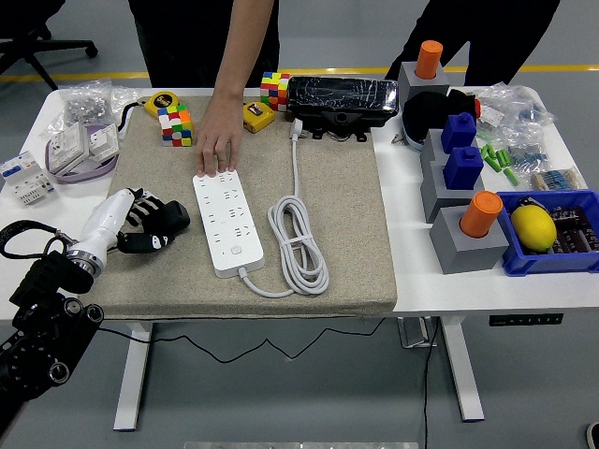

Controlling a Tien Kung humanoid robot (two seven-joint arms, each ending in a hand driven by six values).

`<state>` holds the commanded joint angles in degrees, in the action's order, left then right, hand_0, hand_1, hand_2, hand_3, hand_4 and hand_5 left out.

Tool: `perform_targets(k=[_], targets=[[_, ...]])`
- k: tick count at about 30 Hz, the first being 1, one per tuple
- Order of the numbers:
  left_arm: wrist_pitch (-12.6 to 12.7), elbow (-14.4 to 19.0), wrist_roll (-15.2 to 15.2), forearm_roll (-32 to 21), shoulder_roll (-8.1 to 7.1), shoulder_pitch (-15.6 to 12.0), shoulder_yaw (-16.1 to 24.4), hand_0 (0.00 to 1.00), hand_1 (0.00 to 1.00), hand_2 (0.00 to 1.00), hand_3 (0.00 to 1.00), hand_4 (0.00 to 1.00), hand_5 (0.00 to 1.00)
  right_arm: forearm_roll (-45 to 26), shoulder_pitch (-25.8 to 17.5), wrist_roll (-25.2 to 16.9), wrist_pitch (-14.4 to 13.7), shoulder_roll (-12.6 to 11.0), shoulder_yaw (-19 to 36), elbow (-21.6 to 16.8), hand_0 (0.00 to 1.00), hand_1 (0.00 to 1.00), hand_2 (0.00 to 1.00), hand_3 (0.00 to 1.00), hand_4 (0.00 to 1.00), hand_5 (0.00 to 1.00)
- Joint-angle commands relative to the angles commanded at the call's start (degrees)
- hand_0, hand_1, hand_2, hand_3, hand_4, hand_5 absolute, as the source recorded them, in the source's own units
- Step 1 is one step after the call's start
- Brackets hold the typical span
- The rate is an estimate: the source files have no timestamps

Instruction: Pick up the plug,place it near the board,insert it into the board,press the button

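Note:
The white power strip (225, 223) lies lengthwise on the beige mat (346, 215), its button (238, 251) at the near end. Its white cable (298, 238) coils to the right and runs up to its own plug (297, 128), which lies loose near the mat's far edge. A person's hand (217, 148) presses the strip's far end with its fingertips. My left hand (154, 226) rests on the mat just left of the strip, black fingers closed around a black plug. It is far from the cable's plug. My right arm does not show.
A black box (342, 98) sits right behind the cable's plug. Rubik's cubes (174, 124) and a tape measure (160, 100) line the mat's far edge. Grey and blue blocks (459, 164) with orange cylinders and a blue bin with a lemon (533, 227) crowd the right.

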<state>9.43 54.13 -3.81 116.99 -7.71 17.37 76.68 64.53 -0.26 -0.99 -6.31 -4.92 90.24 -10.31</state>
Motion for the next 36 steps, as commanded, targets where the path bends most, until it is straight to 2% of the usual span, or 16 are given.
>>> perform_targets(k=[10,11,19,26,36], targets=[[-0.22,0.52,0.65,0.79,-0.18,-0.08,-0.11,0.395,0.463,0.443,0.514,0.770,0.002,-0.08,-0.10,-0.01,-0.01,-0.12,0.00,0.00,0.832,0.802,0.790,0.811,0.998,0.998],[-0.20,0.63,0.71,0.84,-0.19,-0.11,-0.11,0.382,0.384,0.337,0.504,0.750,0.002,-0.07,-0.09,-0.01,-0.02,-0.13,0.01,0.00,0.832,0.802,0.790,0.811,0.998,0.998],[-0.70,2.38,1.07,0.77,-0.48,-0.15,0.22,0.379,0.382,0.328,0.501,0.746,0.002,-0.50,-0.01,-0.03,-0.06,-0.35,-0.50,0.00,0.832,0.802,0.790,0.811,0.998,0.998],[-1.36,4.85,1.21,-0.05,-0.99,-0.47,0.06,0.378,0.380,0.327,0.500,0.742,0.002,-0.46,-0.19,-0.01,-0.04,-0.37,-0.46,0.00,0.832,0.802,0.790,0.811,0.998,0.998],[-2.92,10.50,1.66,-2.16,-1.69,-0.90,-1.16,0.375,0.381,0.329,0.498,0.728,0.002,-0.55,-0.15,-0.04,-0.14,-0.48,-0.50,0.00,0.832,0.803,0.789,0.811,0.998,0.998]])
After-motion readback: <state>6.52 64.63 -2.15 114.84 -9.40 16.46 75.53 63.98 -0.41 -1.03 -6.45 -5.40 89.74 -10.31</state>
